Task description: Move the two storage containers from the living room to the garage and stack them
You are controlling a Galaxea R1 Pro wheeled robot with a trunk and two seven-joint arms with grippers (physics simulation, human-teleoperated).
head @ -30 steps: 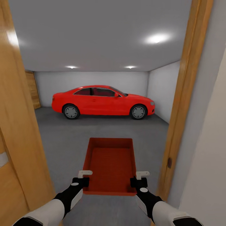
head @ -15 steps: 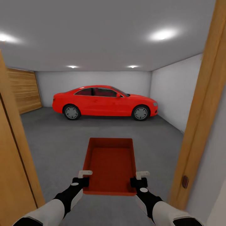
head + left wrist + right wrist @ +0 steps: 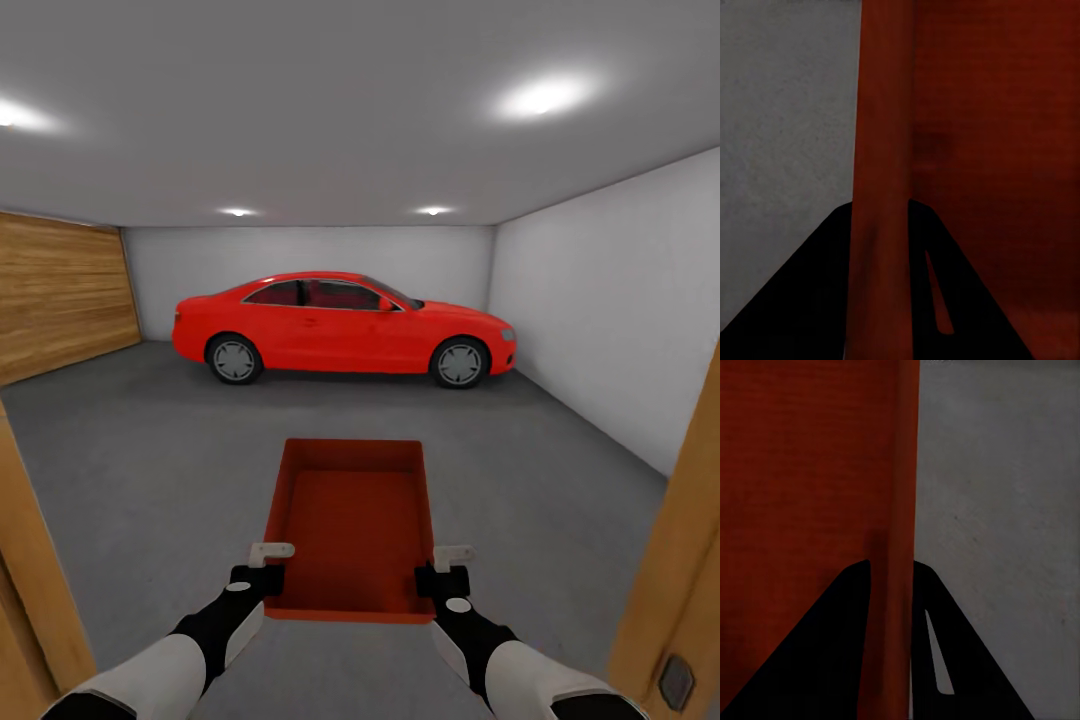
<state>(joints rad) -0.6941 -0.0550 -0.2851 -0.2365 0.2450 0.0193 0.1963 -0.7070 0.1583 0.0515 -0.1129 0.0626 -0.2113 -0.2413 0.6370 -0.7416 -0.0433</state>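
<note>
Nearest you, at six o'clock in the head view, both black-and-white forearms reach forward carrying one orange-red storage container (image 3: 352, 525) level between them. Your left gripper (image 3: 262, 566) is clamped on the container's left wall near the close corner, and your right gripper (image 3: 446, 568) is clamped on the right wall opposite; each wrist view shows that wall pinched narrowly between two dark fingers, with grey concrete on the outer side. The container is open-topped, empty, and held above the floor (image 3: 150, 470), not resting on it. Over the last second the wooden door frame (image 3: 672, 590) has slid out to the picture's edges, at about four and eight o'clock, while the container kept its place between your arms; the base has rolled through the doorway into the garage. Farther off, at twelve o'clock, a red car (image 3: 345, 327) stands side-on before the white back wall, with a wood-panelled wall (image 3: 60, 295) at ten o'clock. Open concrete lies ahead, so setting this container down looks like the next step.
</note>
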